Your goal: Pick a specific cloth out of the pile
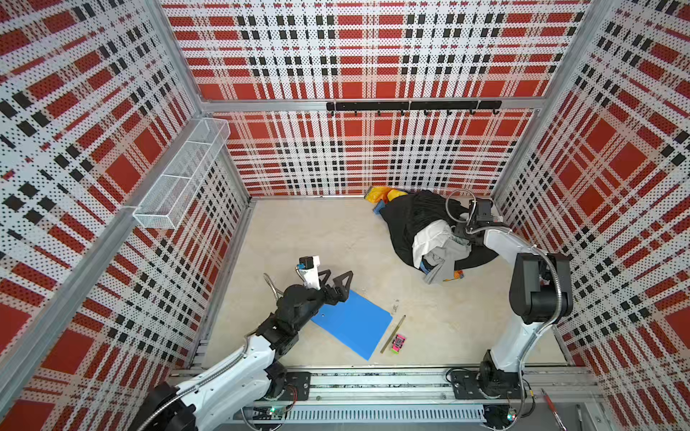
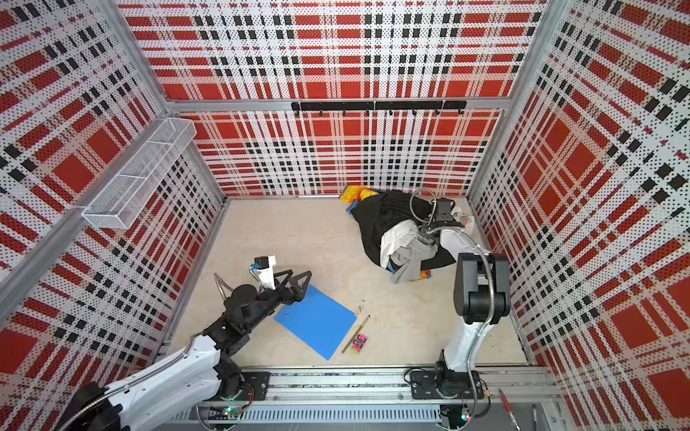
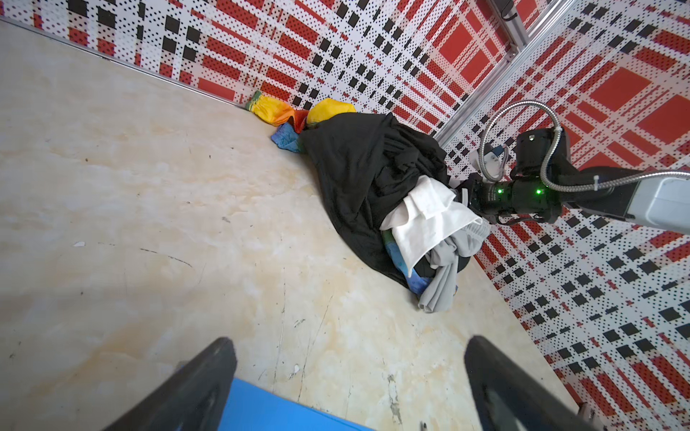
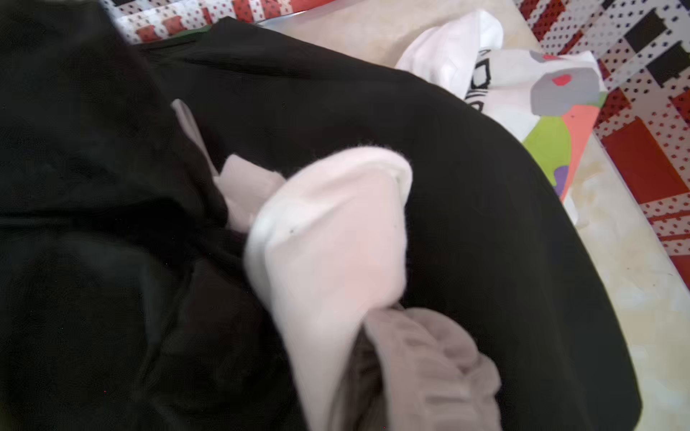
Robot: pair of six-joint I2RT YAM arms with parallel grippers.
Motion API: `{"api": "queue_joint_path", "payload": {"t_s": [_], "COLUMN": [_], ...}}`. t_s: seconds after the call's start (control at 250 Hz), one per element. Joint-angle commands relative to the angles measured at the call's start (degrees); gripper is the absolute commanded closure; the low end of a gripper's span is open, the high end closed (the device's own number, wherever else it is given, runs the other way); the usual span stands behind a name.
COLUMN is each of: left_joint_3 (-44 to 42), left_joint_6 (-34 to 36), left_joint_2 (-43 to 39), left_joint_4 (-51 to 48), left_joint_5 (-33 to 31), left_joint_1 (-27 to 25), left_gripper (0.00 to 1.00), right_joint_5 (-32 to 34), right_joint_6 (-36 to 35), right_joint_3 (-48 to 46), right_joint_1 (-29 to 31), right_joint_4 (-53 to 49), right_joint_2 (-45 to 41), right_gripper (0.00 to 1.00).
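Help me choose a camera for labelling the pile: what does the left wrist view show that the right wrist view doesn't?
Only the left wrist view: the open left end effector, the blue folder, an orange-yellow garment and the right arm. Only the right wrist view: a white printed piece with green and coral patches. Both: the black cloth, the white garment and the light grey garment.

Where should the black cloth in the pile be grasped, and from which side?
Probably its bare bulging far part, from above: there the black cloth lies on top, while the white garment and grey garment overlap its nearer side.
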Motion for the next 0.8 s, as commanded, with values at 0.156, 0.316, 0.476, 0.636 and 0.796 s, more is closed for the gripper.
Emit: {"api": "queue_joint_path", "payload": {"t_s": [0.156,0.316,0.476,0.636,0.796], "left_joint_3": [1.5,2.9,2.9,2.0,1.1], "left_joint_6": [1.3,1.4,1.7,1.1,0.8], "left_joint_2": [0.3,2.6,2.4,1.6,-0.6], "left_joint_4": [1.6,2.3,3.1,2.9,2.0], "left_joint_5": [1.1,2.0,1.3,1.6,1.2], "left_joint_1": [0.1,0.0,-0.3,-0.3,-0.3], "left_gripper": [0.01,0.0,0.0,0.01,0.01], "right_joint_5": [5.0,2.0,1.5,0.0,-0.4], "right_joint_6": [-2.5,-4.8,-6.0,-5.4,-6.0], "right_joint_3": [-3.5,-2.7,-1.7,1.9,10.3], "right_joint_1": [0.4,3.6,11.8,19.4,25.3], "right_joint_4": [0.1,-1.3,-1.4,-0.9,-4.2], "right_joint_2": [-14.0,-23.1,-25.8,-20.3,-8.7], "right_gripper": [0.5,0.21,0.19,0.3,0.39]}}
